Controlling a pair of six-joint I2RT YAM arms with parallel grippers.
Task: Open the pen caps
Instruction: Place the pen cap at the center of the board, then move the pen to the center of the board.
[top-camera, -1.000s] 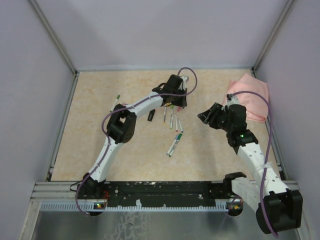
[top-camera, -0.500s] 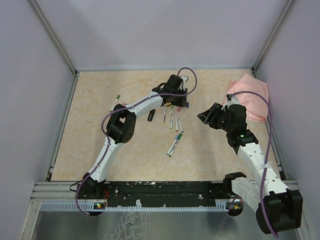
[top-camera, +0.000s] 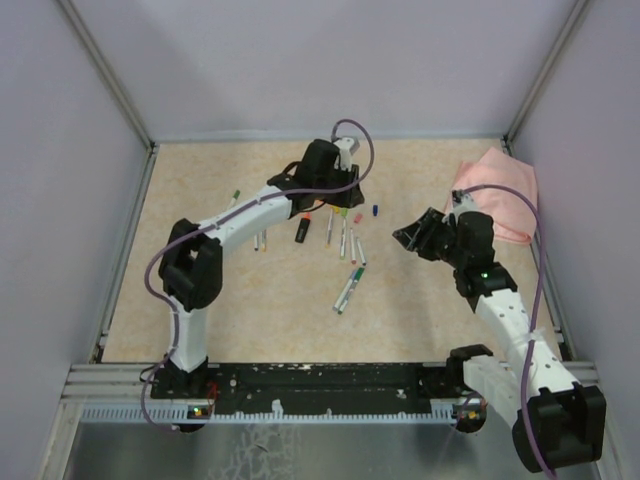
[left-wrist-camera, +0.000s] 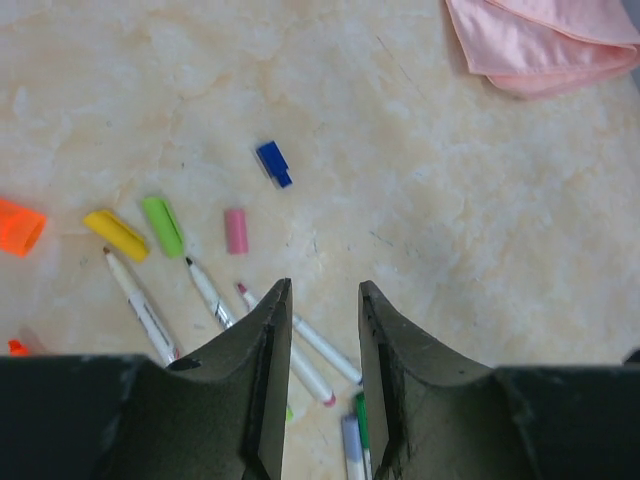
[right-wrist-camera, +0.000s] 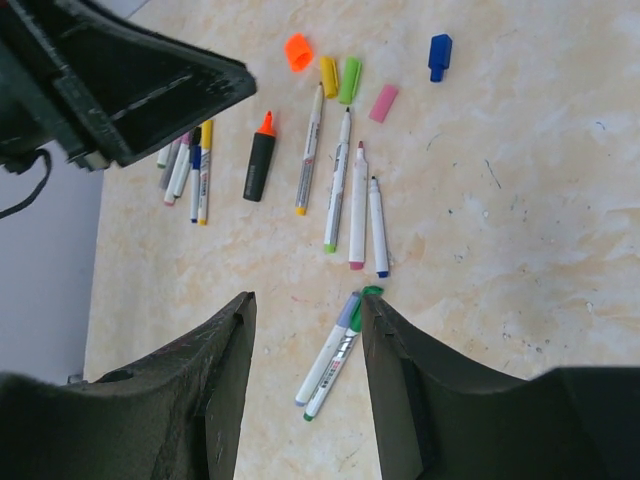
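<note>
Top view, pen caps (top-camera: 375, 211): lay loose on the table (top-camera: 250, 320) at the far end of the bare pens (top-camera: 343, 238), between the two arms.
Top view, capped pair (top-camera: 346, 290): lay nearer, caps on.
Left wrist view, left gripper (left-wrist-camera: 323, 292): hung with jaws parted and empty, over the bare pens.
Left wrist view, loose caps: lay in a row from orange on the left to the blue cap (left-wrist-camera: 273, 163) on the right; pink cloth (left-wrist-camera: 540, 45) at far right.
Right wrist view, right gripper (right-wrist-camera: 305, 300): jaws parted and empty, above the capped pair.
Handling: judged light, stiff, slick, snapped on tight.
Hold: best pinched across the cap, with the barrel clamped close by, then pulled straight.
</note>
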